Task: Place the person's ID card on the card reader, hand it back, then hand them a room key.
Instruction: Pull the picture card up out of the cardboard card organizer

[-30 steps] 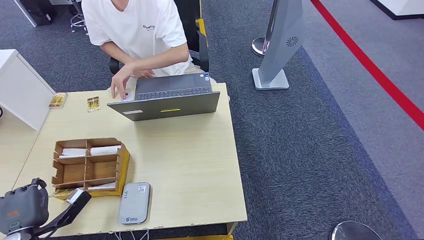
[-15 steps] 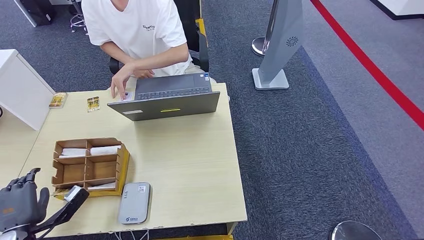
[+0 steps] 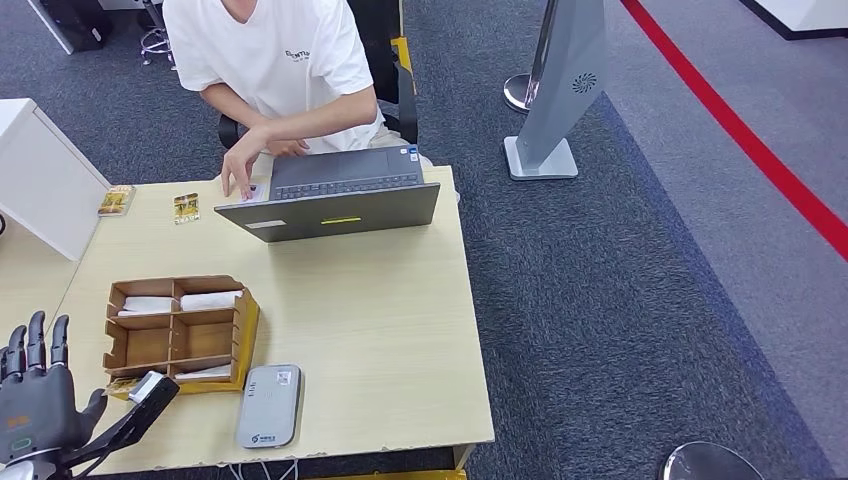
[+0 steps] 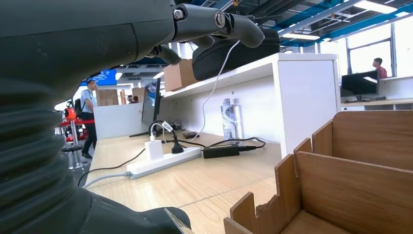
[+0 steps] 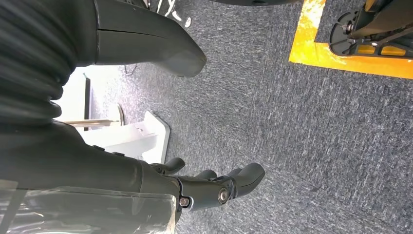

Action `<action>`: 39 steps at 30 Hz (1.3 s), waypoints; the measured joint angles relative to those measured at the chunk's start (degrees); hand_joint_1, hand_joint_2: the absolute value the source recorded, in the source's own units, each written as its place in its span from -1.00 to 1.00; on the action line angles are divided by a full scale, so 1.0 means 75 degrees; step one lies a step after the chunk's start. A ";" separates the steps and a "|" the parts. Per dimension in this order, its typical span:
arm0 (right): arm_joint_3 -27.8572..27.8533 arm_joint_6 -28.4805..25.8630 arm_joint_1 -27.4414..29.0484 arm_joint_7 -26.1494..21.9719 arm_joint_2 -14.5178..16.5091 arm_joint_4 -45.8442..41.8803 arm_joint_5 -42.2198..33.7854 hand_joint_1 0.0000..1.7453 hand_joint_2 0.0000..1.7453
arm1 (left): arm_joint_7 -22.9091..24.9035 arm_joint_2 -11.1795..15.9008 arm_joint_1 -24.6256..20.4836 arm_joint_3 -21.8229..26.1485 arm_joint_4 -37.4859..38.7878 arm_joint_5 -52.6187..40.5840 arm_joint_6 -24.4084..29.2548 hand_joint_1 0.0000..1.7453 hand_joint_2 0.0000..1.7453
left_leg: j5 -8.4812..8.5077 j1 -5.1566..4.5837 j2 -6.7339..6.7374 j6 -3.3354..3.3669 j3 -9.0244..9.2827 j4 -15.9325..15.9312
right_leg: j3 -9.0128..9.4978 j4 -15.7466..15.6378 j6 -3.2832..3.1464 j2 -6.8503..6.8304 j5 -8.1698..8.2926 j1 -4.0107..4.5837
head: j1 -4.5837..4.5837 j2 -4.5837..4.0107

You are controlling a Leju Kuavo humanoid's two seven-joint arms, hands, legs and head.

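Observation:
My left hand is raised at the table's near left corner, fingers spread and pointing up, holding nothing. In the left wrist view that hand sits beside the wooden card box. The grey card reader lies near the front edge, to the right of the box, which holds white cards. The person sits behind the table with fingertips on a small card next to the laptop. My right hand hangs over the carpet with loosely bent fingers, holding nothing.
Two small yellowish packets lie at the table's far left. A white cabinet stands to the left. A grey stand is on the carpet and a red barrier belt is strung above it to the right.
My left hand has turned and risen at the near left corner, and its fingers went from curled to spread upward. The person and the table's things have not moved.

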 joint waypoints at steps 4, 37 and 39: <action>-0.0023 -0.0004 0.0000 0.0000 0.0000 0.0000 -0.0007 -1.00 1.00 | 0.0052 -0.0007 0.0000 -0.0004 0.0000 -0.0031 -0.0020 -1.00 1.00 | 0.0000 0.0000 0.0000 0.0000 0.0000 0.0000 | 0.0000 0.0000 0.0000 0.0000 0.0000 0.0000 | 0.0000 0.0000; -0.0066 0.0000 -0.0014 -0.0012 0.0000 0.0000 0.0095 -1.00 1.00 | 0.0085 -0.0230 -0.0280 -0.0512 0.0388 -0.0124 -0.0374 0.59 1.00 | 0.0000 0.0000 0.0002 0.0000 0.0002 0.0000 | -0.0001 0.0000 0.0000 0.0002 0.0000 0.0000 | 0.0000 0.0000; -0.0066 0.0001 -0.0014 -0.0016 0.0000 0.0000 0.0095 -1.00 1.00 | 0.0085 -0.0231 -0.0284 -0.0514 0.0414 -0.0125 -0.0375 1.00 1.00 | 0.0000 0.0000 0.0002 0.0000 0.0001 0.0000 | -0.0001 0.0000 0.0000 0.0002 0.0000 0.0000 | 0.0000 0.0000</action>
